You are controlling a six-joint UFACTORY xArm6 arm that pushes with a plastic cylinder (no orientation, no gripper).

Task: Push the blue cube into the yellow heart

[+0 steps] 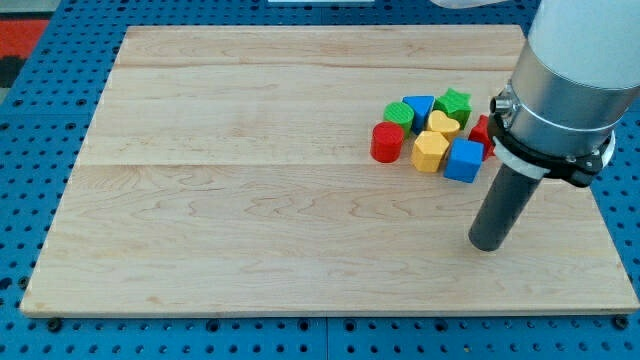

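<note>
Camera view: you have one view only, looking down across the wooden tabletop (250,200).
Arm: comes in from the tabletop's top-right corner; its wide grey body hides part of the right edge.
My tip (488,245): the rod's lower end rests on the board near the right edge, in the lower part of the table. It is apart from every block and touches none.
End state: a plain rod, so you have nothing to open or close, and it holds nothing.
Blue cube (463,160): lies at the lower right of the cluster, toward the right edge; my tip sits below it and slightly to its right.
Yellow heart (444,124): just above and left of the blue cube; whether the two touch you cannot tell.
Yellow block (431,151): angular, pressed against the blue cube's left side, directly below the heart.
Red cylinder (387,142): leftmost of the cluster.
Green block (398,112): above the red cylinder.
Blue block (420,107): wedge-like, between the two green pieces.
Green star-like block (455,102): top of the cluster.
Red block (482,133): right of the heart, partly hidden by the arm; shape unclear.
</note>
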